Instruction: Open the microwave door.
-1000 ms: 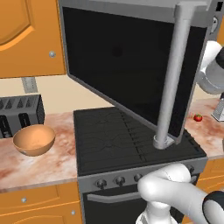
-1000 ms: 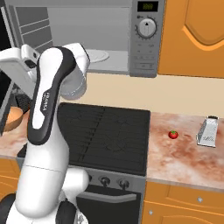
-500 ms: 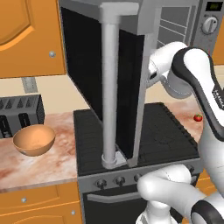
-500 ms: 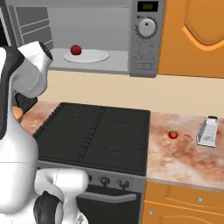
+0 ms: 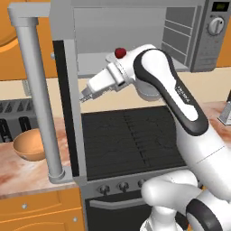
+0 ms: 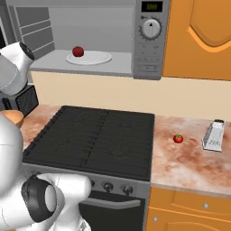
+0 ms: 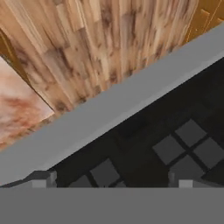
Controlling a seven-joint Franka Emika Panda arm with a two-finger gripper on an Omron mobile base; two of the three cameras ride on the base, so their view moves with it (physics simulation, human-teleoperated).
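Our pincer (image 5: 84,97) sits mid-frame in the left base view, jaws spread wide, gripping nothing, just right of the microwave door (image 5: 67,108). The door stands swung far open at frame left, bar handle (image 5: 38,94) outward. Cavity exposed, apple (image 6: 78,51) on the plate (image 6: 89,57). We judge the task essentially done. No legible writing.

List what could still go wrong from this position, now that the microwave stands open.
1. The gripper hangs open right beside the inner face of the microwave door; a careless withdrawal may bump the door and swing it further or back.
2. The door's bar handle stands over the counter beside the orange bowl; more swing might knock it.
3. The apple on the plate inside sits behind the arm's wrist and could be struck.
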